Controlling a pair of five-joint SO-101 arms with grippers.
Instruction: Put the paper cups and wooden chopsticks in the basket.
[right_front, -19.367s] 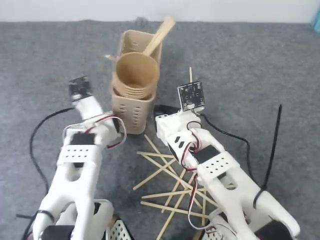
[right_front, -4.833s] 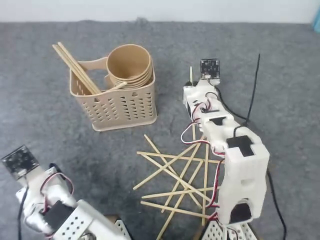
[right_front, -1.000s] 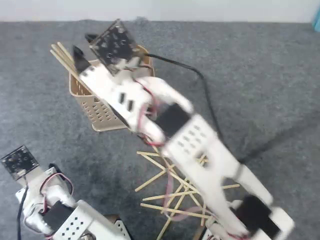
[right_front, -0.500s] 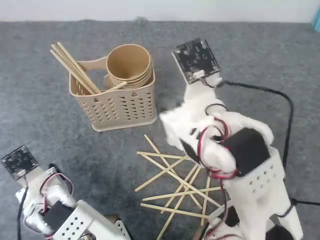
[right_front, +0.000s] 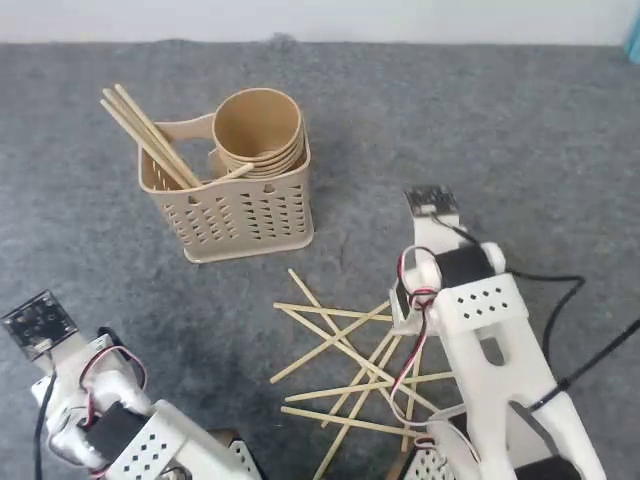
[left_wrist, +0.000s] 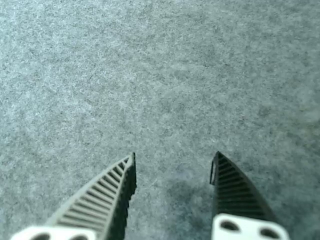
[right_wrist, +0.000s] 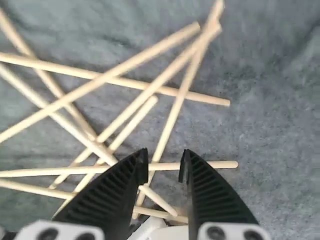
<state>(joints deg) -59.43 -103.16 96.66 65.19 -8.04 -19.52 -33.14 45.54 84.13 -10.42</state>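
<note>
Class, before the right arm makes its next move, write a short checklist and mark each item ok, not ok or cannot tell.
1. Right hand open and empty: ok.
2. Right hand above the loose wooden chopsticks: ok.
3. One stick lying free of the others for a clean pick: not ok, they cross in a heap.
4. Beige slotted plastic basket upright: ok.
5. Stack of brown paper cups inside the basket: ok.
6. Left hand away from the heap, open over grey carpet: ok.
</note>
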